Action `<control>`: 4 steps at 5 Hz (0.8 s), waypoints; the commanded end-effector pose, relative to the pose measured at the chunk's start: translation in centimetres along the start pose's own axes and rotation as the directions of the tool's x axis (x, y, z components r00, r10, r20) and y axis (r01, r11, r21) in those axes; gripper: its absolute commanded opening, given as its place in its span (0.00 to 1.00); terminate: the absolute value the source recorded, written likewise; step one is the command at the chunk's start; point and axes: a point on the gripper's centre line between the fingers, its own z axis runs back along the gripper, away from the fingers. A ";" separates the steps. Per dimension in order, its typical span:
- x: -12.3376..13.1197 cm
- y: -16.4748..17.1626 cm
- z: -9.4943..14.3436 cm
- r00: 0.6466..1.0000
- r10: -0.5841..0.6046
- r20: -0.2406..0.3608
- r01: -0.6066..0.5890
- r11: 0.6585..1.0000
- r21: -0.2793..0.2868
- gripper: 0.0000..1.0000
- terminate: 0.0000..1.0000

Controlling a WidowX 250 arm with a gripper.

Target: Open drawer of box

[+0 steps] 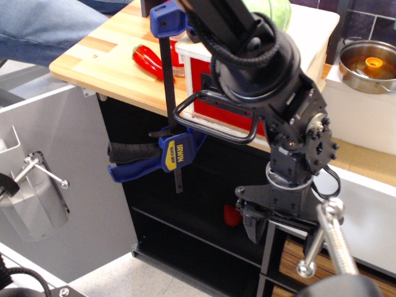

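Note:
The pale cream box (312, 28) stands on the wooden counter, largely hidden behind my arm. Its bright red, white-edged drawer (210, 77) faces me. The large black loop handle (213, 120) juts out toward the camera from the drawer front. My gripper (255, 226) hangs below the black wrist, pointing down in front of the dark shelf space, well below and to the right of the handle. It holds nothing that I can see. Its dark fingers blend into the background, so their spacing is unclear.
A blue bar clamp (176, 154) grips the wooden counter's (99, 59) edge just left of the handle. A red pepper (147, 60) lies beside the box. A steel pot (371, 65) sits at the right. A white cabinet door (80, 185) with a metal handle stands at the left.

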 end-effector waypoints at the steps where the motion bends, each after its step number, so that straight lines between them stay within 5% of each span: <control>1: 0.0 0.0 0.0 1.000 0.000 0.000 0.000 1.000 0.000 1.00 0.00; 4: 5.7 6.2 9.6 0.993 -0.094 0.076 0.099 0.993 -0.066 1.00 0.00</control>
